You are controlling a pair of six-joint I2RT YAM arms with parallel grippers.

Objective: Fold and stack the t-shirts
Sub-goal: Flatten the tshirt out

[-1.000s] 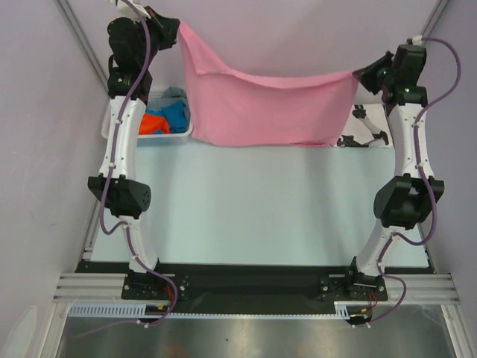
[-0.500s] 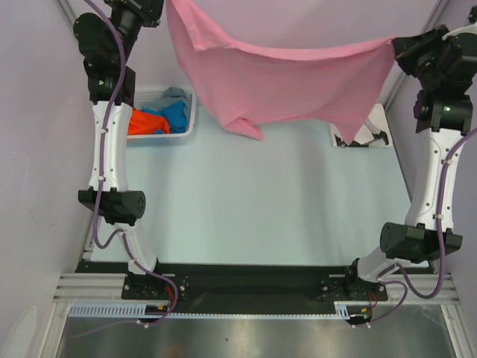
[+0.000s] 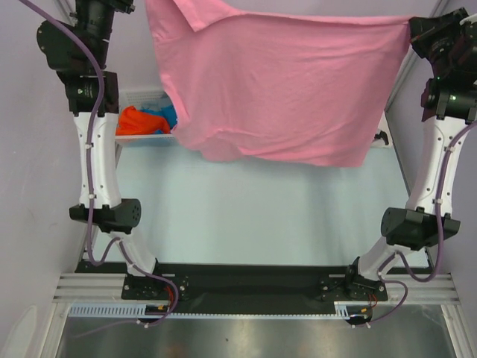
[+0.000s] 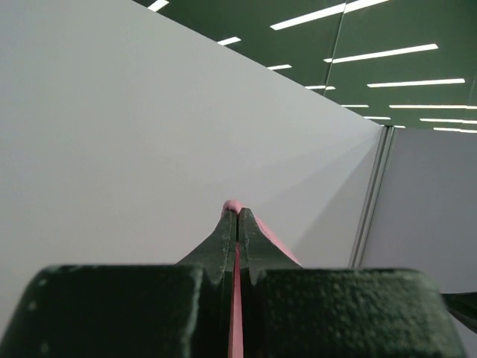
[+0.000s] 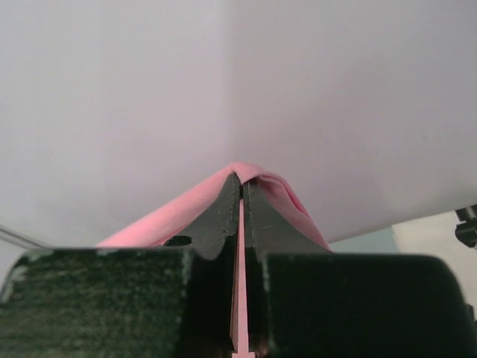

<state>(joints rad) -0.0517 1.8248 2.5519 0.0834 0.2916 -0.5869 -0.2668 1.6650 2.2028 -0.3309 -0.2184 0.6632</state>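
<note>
The pink t-shirt (image 3: 276,82) hangs spread wide in the air between my two grippers, high above the table. Its lower hem droops at the left. My left gripper (image 4: 238,212) is shut on the shirt's upper left corner, and a thin pink strip (image 4: 236,321) shows between the fingers. At the upper right corner my right gripper (image 5: 241,183) is shut too, with pink cloth (image 5: 171,216) bunched over its fingertips. In the top view that gripper (image 3: 412,28) sits at the shirt's right edge. An orange t-shirt (image 3: 134,119) and a blue one (image 3: 165,115) lie in the basket.
The white lattice basket (image 3: 138,97) stands at the back left of the pale table (image 3: 253,216), partly hidden by the hanging shirt. A sliver of white with black (image 3: 383,137) peeks out at the back right. Grey walls close in on both sides.
Both arms have risen and drawn apart, lifting the pink shirt higher and towards the camera. It now hangs flatter and wider and covers part of the basket.
</note>
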